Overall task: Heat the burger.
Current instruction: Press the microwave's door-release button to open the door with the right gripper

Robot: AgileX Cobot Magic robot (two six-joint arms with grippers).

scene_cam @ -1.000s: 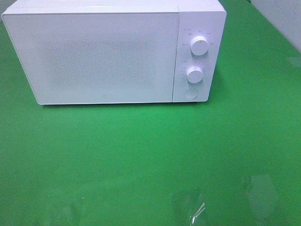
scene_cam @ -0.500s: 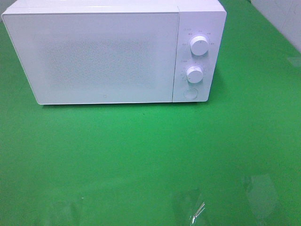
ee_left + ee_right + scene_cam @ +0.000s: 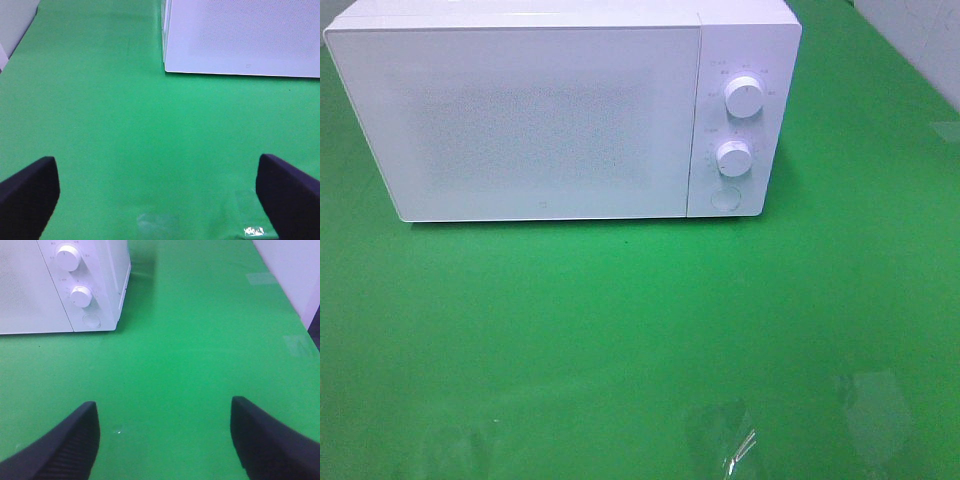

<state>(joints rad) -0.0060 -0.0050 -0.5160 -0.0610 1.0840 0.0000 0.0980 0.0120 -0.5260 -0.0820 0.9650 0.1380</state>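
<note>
Nothing had moved: the microwave (image 3: 560, 110) stood shut, and the left gripper (image 3: 156, 161) and right gripper (image 3: 163, 402) hung wide open, empty, apparently awaiting a start.

Robot test bench, dressed up as a kitchen corner.
A white microwave (image 3: 560, 110) with two knobs (image 3: 744, 97) sits on a plain green cloth (image 3: 620, 330) with clear tape patches (image 3: 720, 440) stuck on it. There's a bare white wall (image 3: 925, 40) at the edge, and the left gripper (image 3: 160, 195) and right gripper (image 3: 163, 407) are over the cloth.
</note>
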